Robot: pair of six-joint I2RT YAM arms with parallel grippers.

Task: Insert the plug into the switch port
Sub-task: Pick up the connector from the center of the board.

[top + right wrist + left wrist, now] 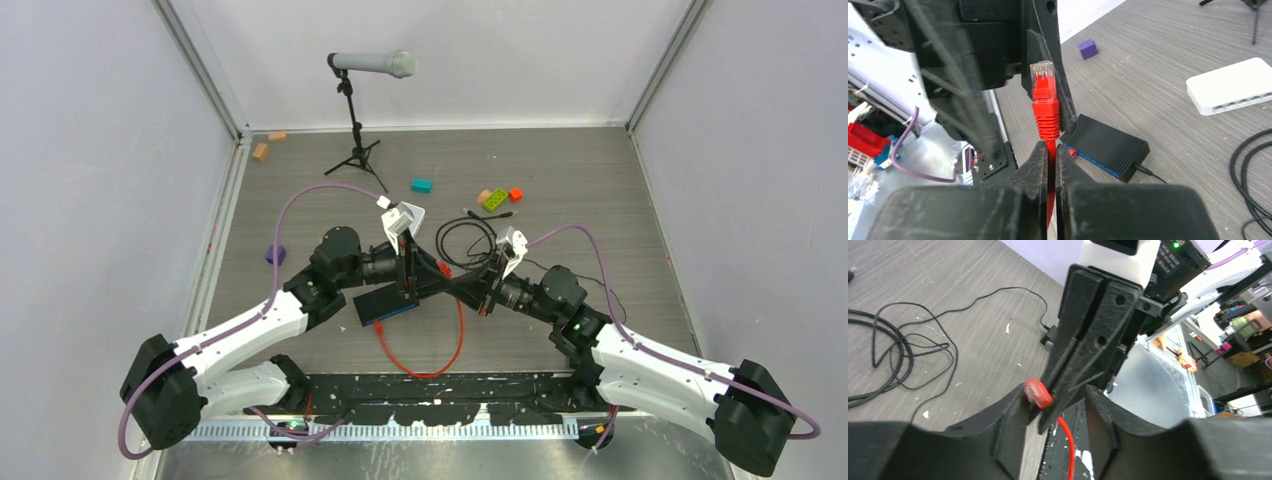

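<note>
Plug: upright in the air near the desk's middle, apart from the switch port.
Right gripper: clamped on the red cable just below the plug.
Left gripper: fingers apart, flanking the right fingers.

— Control: Surfaces, please.
— Operator: I see the plug tipped in clear glossy plastic, its boot ribbed, red and matt, the red cable smooth-jacketed. The fingers of the right gripper are matt black plastic, grainy and layer-lined.
— Control: And the housings?
— Operator: The switch is matt black with fine ribbing; the white box is smooth satin plastic. The table I read as matt grey wood-grain.
</note>
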